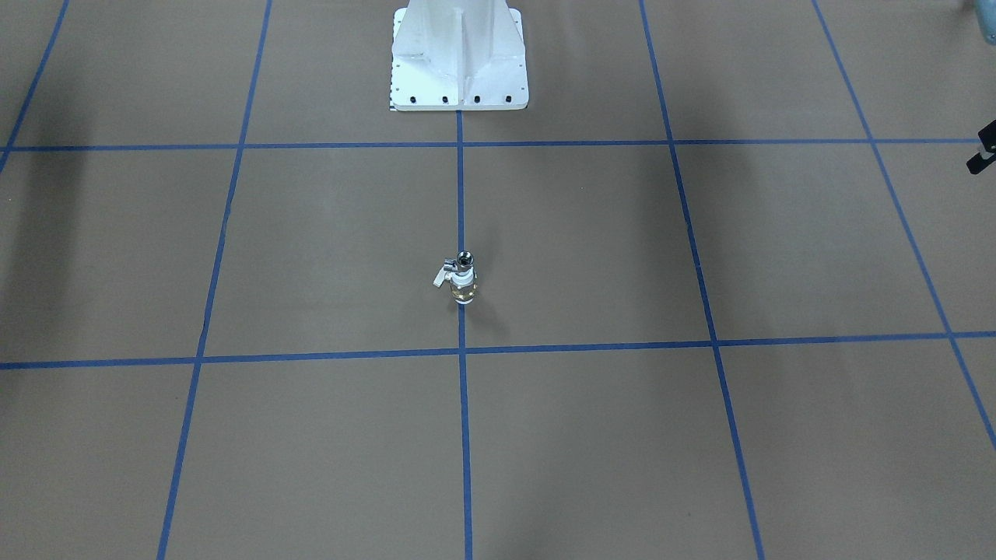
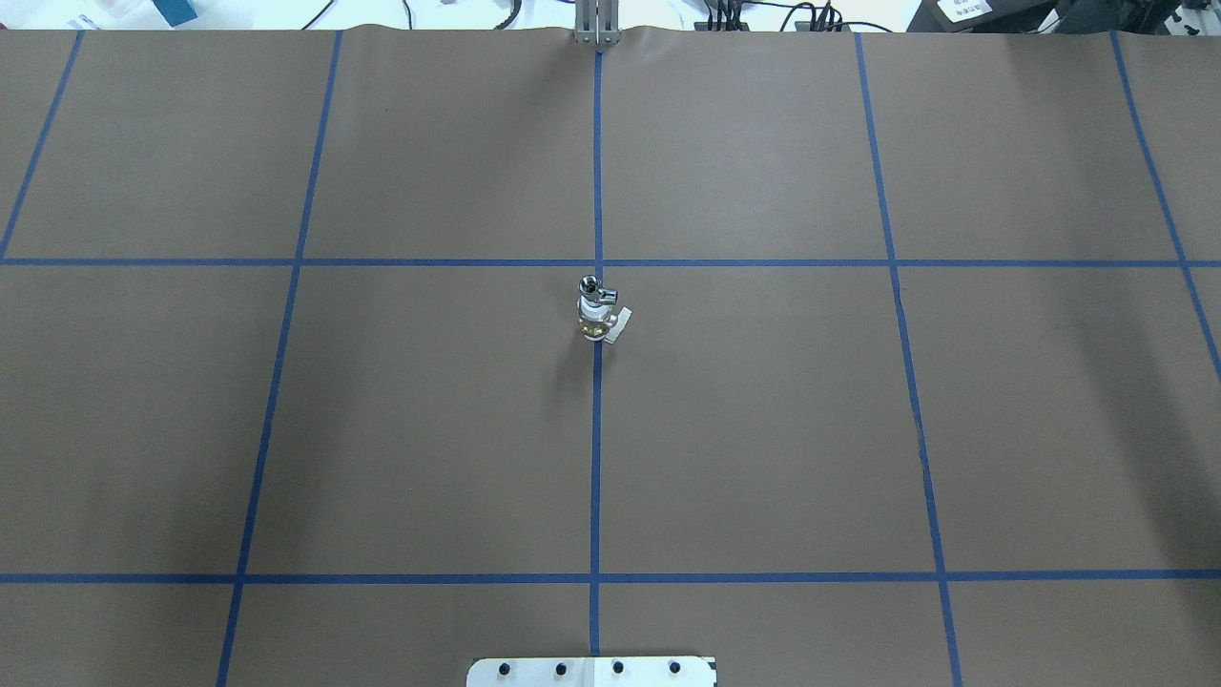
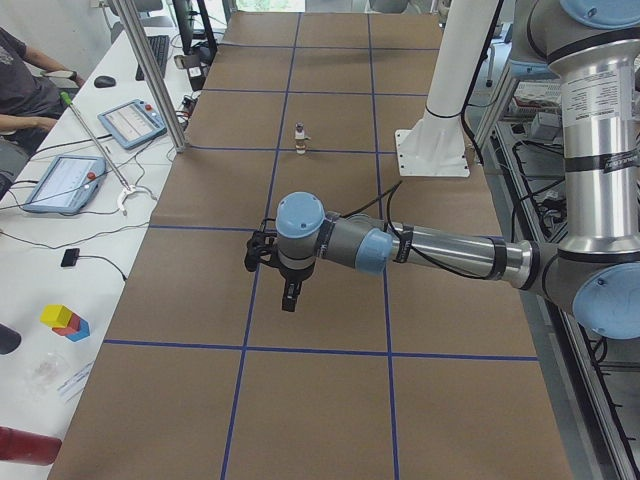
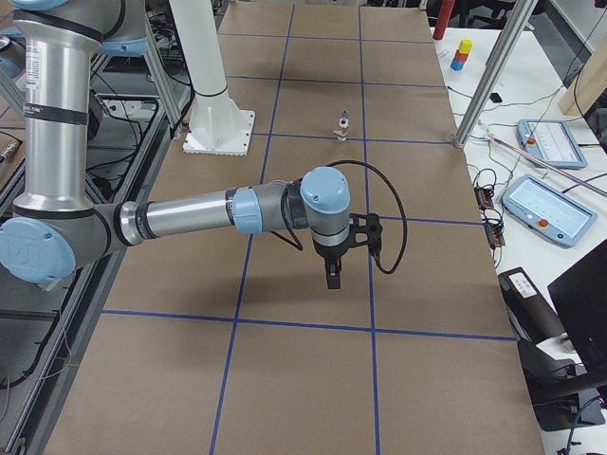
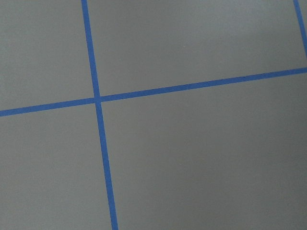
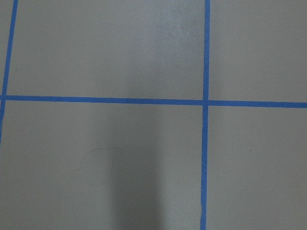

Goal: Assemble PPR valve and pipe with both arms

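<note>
The PPR valve (image 1: 464, 286) stands upright on the centre blue tape line, brass body with white ends and a small side lever. It also shows in the overhead view (image 2: 595, 320) and in both side views, small and far (image 3: 300, 140) (image 4: 341, 125). The pipe (image 1: 465, 259), a small shiny silver fitting with a dark opening, sits on top of the valve (image 2: 590, 284). My left gripper (image 3: 290, 297) hangs over bare table, far from the valve. My right gripper (image 4: 333, 276) does the same at the other end. I cannot tell whether either is open or shut. Both wrist views show only table.
The white bolted pedestal (image 1: 459, 58) stands at the robot's side of the table, in line with the valve. Blue tape lines grid the brown table. Operators' tablets (image 3: 130, 122) and a metal post (image 3: 150, 75) stand beyond the far edge. A black part (image 1: 984, 148) pokes in at the edge.
</note>
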### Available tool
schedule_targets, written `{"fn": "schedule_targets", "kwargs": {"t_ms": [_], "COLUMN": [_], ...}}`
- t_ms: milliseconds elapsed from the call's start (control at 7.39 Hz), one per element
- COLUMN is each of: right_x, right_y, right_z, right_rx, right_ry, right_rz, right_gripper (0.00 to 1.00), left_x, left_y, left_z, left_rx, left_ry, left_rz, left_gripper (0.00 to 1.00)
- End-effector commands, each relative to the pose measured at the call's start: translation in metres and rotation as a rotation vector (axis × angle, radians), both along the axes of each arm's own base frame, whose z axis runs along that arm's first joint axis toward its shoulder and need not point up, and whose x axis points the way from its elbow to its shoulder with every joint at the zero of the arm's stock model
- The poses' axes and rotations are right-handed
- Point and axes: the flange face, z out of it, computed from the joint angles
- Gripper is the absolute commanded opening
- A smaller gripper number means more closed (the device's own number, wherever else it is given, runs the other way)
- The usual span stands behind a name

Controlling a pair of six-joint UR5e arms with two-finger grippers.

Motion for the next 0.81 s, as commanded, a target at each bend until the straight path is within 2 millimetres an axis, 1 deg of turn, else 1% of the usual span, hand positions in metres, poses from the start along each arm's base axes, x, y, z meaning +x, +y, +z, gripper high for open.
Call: {"fn": "schedule_targets", "kwargs": {"t_ms": [0, 271, 406, 541, 676], "right_x": [0.003, 0.001, -0.016, -0.022, -0.022], "right_y": [-0.002, -0.004, -0.010, -0.018, -0.018], "right_z": [-0.002, 0.001, 0.001, -0.003, 0.000], "right_rx": [0.009, 0.006, 0.015, 0.028, 0.021], "right_ry": [0.036, 0.053, 0.109, 0.142, 0.141], "right_rz": [0.006, 0.002, -0.033, -0.043, -0.044], "right_gripper": [1.00, 1.00, 1.00, 1.00, 1.00], "left_x": [0.000, 0.000, 0.000, -0.001, 0.000], "left_y": [0.001, 0.001, -0.002, -0.003, -0.005], "left_z": [0.005, 0.014, 0.010, 0.005, 0.000], "left_rx": [-0.014, -0.022, -0.053, -0.063, -0.073], "left_ry": [0.000, 0.002, 0.018, 0.033, 0.041], "left_rz": [-0.003, -0.014, -0.069, -0.113, -0.133], "left_gripper": [1.00, 1.00, 1.00, 1.00, 1.00]}}
